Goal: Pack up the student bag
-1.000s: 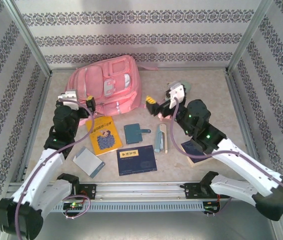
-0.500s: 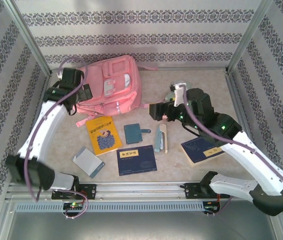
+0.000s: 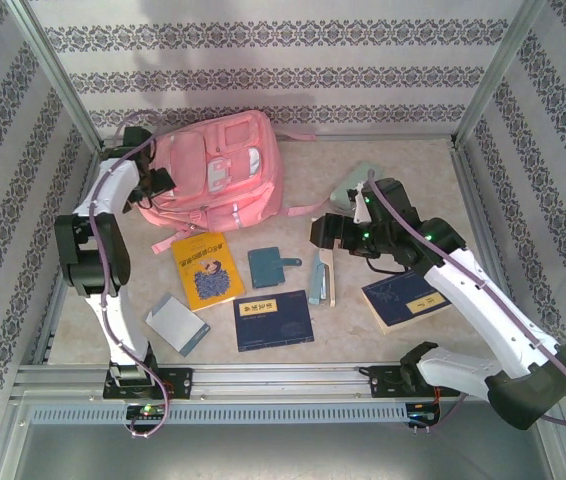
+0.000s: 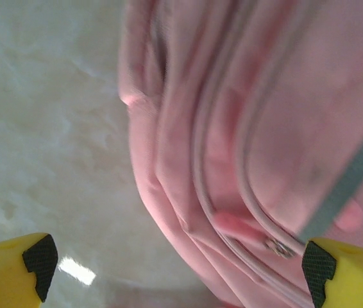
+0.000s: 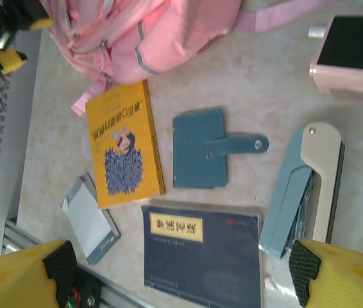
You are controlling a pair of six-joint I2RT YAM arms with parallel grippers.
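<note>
The student bag (image 3: 218,170) lies flat at the far left of the surface (image 3: 403,165), front pockets facing up, with a pink strap trailing off to its right. The left arm reaches up along the bag's left edge. In the left wrist view the left end effector (image 4: 179,262) is spread wide, one pad (image 4: 40,256) over bare surface and the other down by the bag's side seam and zipper. Can't tell if it's actually touching the fabric, it's pretty blurry there.

The right end effector (image 5: 181,266) is also wide open with nothing in it, hanging over the pile of stuff in the middle. Below it:
- a yellow book (image 5: 124,144) just in front of the bag
- a teal snap wallet (image 5: 201,149) beside that
- a blue-and-cream stapler (image 5: 303,189) to the wallet's right
- a dark blue book (image 5: 201,247) with a yellow label, nearest the arms
- a small grey-and-white notebook (image 5: 90,221) off to the left of it

In the overhead view a second dark blue book (image 3: 403,298) sits partly under the right arm. There's also a pinkish block with a black top (image 5: 348,54) near the bag's strap, not sure what that is.
</note>
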